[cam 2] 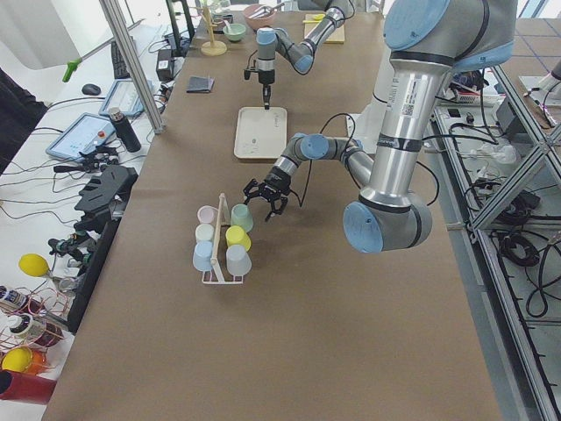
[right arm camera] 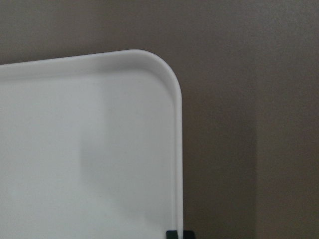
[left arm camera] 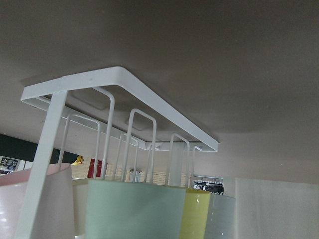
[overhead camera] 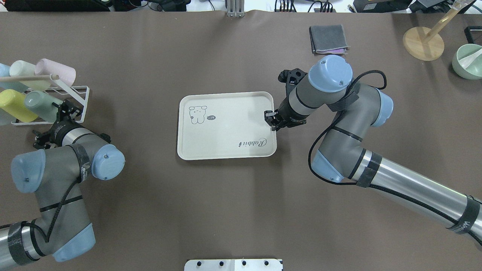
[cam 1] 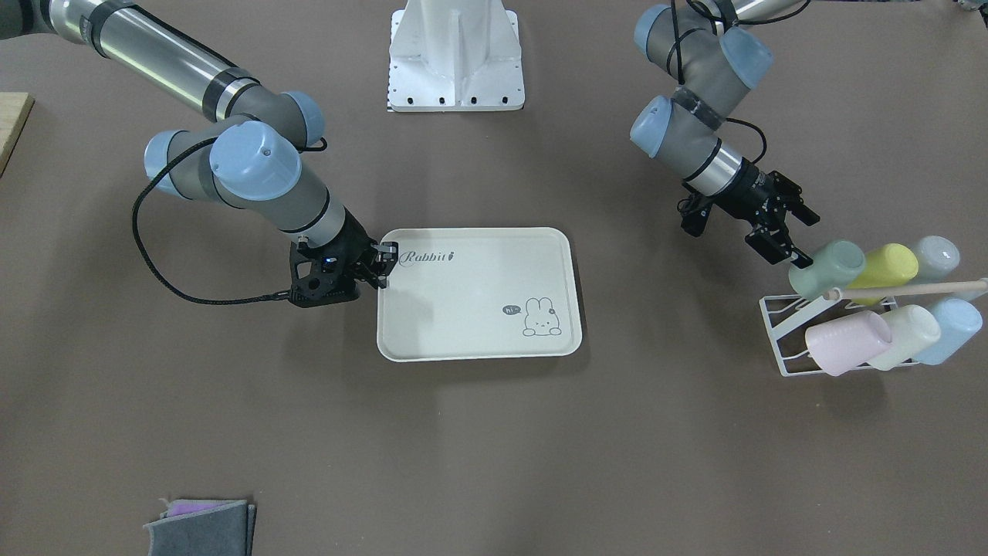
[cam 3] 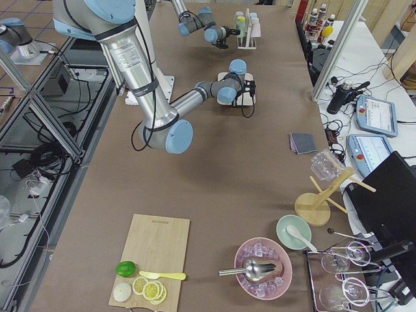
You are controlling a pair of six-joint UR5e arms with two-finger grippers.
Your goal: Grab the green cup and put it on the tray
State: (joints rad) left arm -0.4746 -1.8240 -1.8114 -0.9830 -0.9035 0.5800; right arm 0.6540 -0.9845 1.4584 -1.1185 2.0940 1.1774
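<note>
Green cup (cam 1: 830,266) not yet picked. It is racked at a tilt on the white wire rack (cam 1: 778,333), touching the yellow-green cup (cam 1: 888,266), with a pink cup (cam 1: 845,344) in the next row. Left claw (cam 1: 806,241) is held wide and angled down at the cup's near end, one finger just beside it; contact cannot be confirmed. The wide spread is judged to be for straddling the tumbler's wall. The left wrist view is filled by cup sides and rack loops, so alignment looks close. Right claw (cam 1: 382,264) is set narrow at the tray (cam 1: 463,309) rim near the "Rabbit" script — apparently pinched on it, probably to set the tray down on the bench (cam 1: 494,448). Tray and rack are well apart, so a carry across is needed — neighbouring cups could be knocked on lift-off.
</note>
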